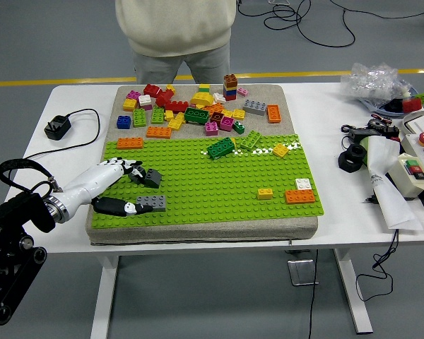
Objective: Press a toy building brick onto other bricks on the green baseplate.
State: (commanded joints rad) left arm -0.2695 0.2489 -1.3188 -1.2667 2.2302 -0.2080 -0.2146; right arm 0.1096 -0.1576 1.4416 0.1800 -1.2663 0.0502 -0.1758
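Observation:
The green baseplate lies on a grey mat in the middle of the table. A grey brick sits on its front left part, with two dark grey bricks just behind it. My left hand reaches in from the left edge, open. Its white fingers are spread beside the dark grey bricks. Its black thumb points at the grey brick's left end, close to it or just touching. It grasps nothing. My right arm is out of view.
Several loose bricks are heaped on the mat behind the baseplate. Green bricks, orange bricks and yellow ones sit on the plate. A person stands at the far side. A power adapter lies left, a control box right.

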